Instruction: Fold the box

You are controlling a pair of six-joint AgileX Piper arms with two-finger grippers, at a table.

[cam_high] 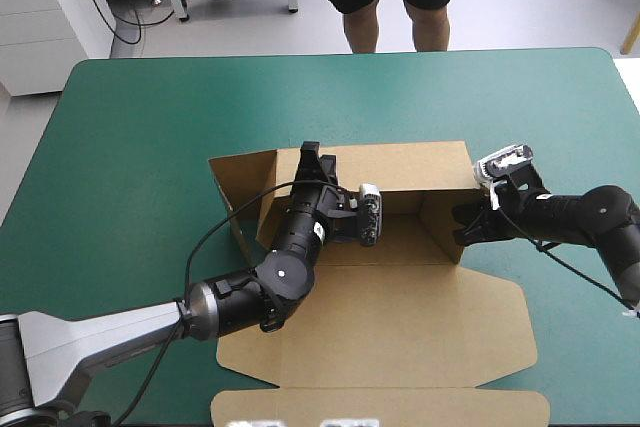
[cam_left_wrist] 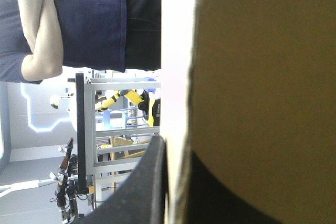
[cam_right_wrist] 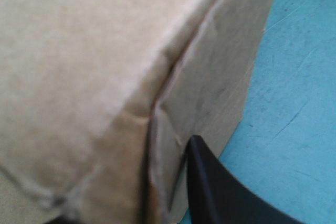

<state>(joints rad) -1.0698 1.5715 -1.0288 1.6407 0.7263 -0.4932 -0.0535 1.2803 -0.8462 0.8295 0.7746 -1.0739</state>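
Box (cam_high: 400,327) lid flat, walls raised; left gripper (cam_high: 316,161) clamps rear wall, right gripper (cam_high: 463,225) side wall

The table (cam_high: 130,147) wears a teal-green cover (cam_right_wrist: 294,77) and has rounded corners on its far side. The brown box (cam_high: 400,317) lies directly on it, right of the middle and toward the near edge. The box's near part lies flat on the cover, with flaps spread to left and right. Its far part stands up in a long far wall, with shorter walls raised at its left and right ends. The cover shows along the box's left, far and right sides.
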